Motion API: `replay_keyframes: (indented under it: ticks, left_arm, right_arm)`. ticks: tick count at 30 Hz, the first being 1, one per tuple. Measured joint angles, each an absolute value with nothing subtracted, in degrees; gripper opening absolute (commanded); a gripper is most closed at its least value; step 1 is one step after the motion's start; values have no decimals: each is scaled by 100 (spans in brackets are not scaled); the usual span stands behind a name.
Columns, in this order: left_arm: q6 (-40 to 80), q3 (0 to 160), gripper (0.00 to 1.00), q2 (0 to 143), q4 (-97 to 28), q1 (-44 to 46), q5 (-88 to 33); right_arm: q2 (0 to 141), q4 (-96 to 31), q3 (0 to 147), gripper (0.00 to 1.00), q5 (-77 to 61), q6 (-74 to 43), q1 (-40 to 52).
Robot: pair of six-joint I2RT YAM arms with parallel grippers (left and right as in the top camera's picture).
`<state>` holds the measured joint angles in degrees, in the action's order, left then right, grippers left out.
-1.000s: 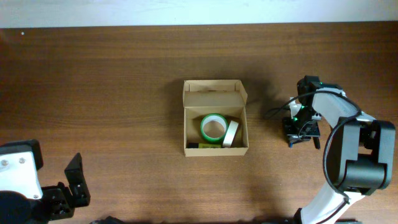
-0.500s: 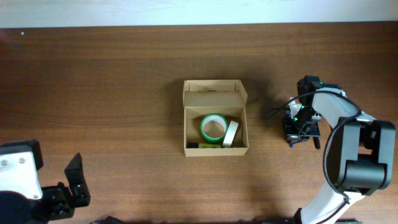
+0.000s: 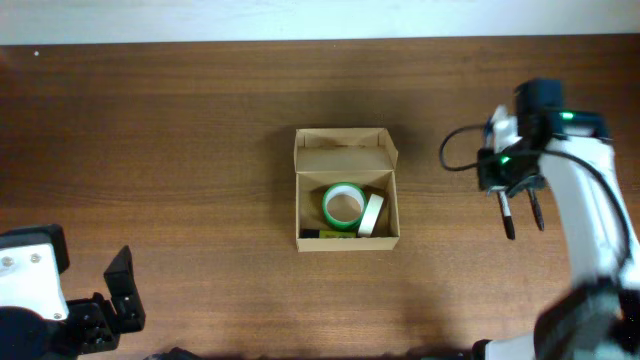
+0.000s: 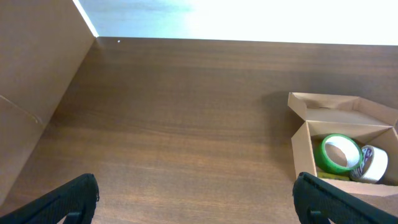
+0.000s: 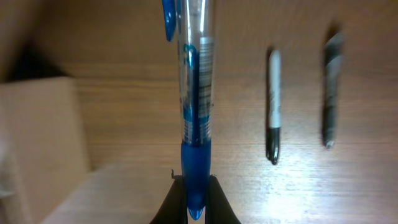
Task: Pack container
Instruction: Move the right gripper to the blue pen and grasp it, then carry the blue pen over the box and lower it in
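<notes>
The container (image 3: 346,240) sits in the middle of the wooden table (image 3: 180,150), its flap lid open and folded back on the far side. Inside it a green tape roll (image 3: 343,205) lies flat, and a white tape roll (image 3: 371,214) leans on edge just to its right, touching it. A thin dark and yellow thing (image 3: 322,234) lies along the near wall; what it is cannot be told.

The right gripper (image 5: 196,202) is above the table to the right of the container, well apart from it. Its fingers are closed on the blue grip of a clear-barrelled blue pen (image 5: 194,112), which points away from the wrist camera. On the table beneath, a black-and-white marker and a dark one (image 3: 507,215) (image 3: 537,210) lie side by side, close together and not touching.

The left gripper (image 4: 199,200) is at the near left corner of the table, far from the container. Its fingers (image 4: 74,196) are spread wide with nothing between them.
</notes>
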<state>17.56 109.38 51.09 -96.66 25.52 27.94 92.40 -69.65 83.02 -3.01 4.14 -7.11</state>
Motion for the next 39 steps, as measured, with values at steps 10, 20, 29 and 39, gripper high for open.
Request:
replay_keyframes:
  ticks: [10,20,29,39]
  left_arm:
    - [1756,10938,100,5109,-9666,2552,2860]
    - [1756,10938,100,5109,-9666,2552,2897]
    - [1756,10938,100,5109,-9666,2552,2897]
    - [1756,10938,100,5109,-9666,2552,2897]
  right_arm:
    - [8440,-7749,8785,4,-1068,1173,213]
    - [8532,-7669,8785,4,-1813,1984,1463]
    - [8954,-7616,8785,4,-2596,2744,1885]
    - [10221,-7500,8785,4,-2731,2899,1885]
